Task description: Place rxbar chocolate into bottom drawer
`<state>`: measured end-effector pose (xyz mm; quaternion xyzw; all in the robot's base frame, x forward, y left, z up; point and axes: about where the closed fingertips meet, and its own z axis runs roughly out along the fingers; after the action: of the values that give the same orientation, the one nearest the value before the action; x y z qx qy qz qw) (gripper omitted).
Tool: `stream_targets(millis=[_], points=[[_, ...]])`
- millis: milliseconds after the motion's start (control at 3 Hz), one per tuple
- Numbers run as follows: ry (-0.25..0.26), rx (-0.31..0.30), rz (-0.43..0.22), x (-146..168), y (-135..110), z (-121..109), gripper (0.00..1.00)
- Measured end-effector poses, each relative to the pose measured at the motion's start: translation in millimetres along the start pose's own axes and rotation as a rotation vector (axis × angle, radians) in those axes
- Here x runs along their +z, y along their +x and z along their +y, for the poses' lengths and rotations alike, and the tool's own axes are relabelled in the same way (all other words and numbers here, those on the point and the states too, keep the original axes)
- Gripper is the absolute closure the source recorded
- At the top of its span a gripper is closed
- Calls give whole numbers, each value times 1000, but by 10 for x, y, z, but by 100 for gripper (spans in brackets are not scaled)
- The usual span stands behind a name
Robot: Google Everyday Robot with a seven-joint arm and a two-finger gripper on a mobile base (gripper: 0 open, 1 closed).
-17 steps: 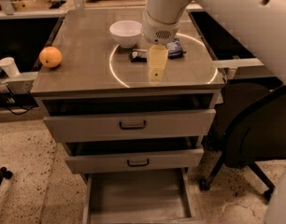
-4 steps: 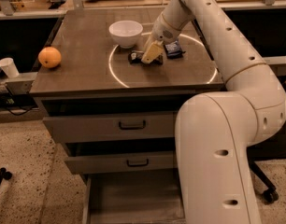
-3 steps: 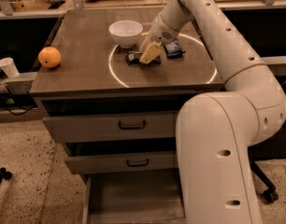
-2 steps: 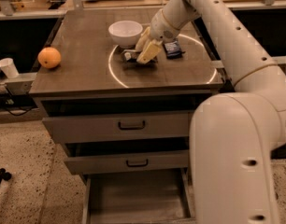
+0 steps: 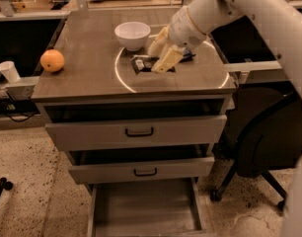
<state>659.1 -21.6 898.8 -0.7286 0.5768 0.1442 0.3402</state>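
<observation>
my gripper (image 5: 155, 61) is down over the middle of the cabinet top (image 5: 82, 83), just right of the white bowl (image 5: 132, 34), with my arm coming in from the upper right. its two tan fingers (image 5: 167, 60) are angled down and to the left, and i cannot tell whether anything is clamped between them. the rxbar chocolate (image 5: 142, 65) is right at my fingertips, its dark wrapper sticking out to their left, inside the pale ring (image 5: 122, 80) marked on the surface. i cannot tell whether the tips touch the bar.

an orange (image 5: 52, 60) sits well apart near the left edge of the top. below, the bottom drawer (image 5: 146, 209) is pulled out wide, its grey floor showing. the two upper drawers (image 5: 136, 131) with black handles are only slightly out. a black chair (image 5: 262, 147) stands to the right of the cabinet.
</observation>
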Motion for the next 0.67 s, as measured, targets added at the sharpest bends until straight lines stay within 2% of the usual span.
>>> stream_targets(millis=[333,667], points=[[38,60,9,58,278,364,100],[22,105,78,330,599,845,100]])
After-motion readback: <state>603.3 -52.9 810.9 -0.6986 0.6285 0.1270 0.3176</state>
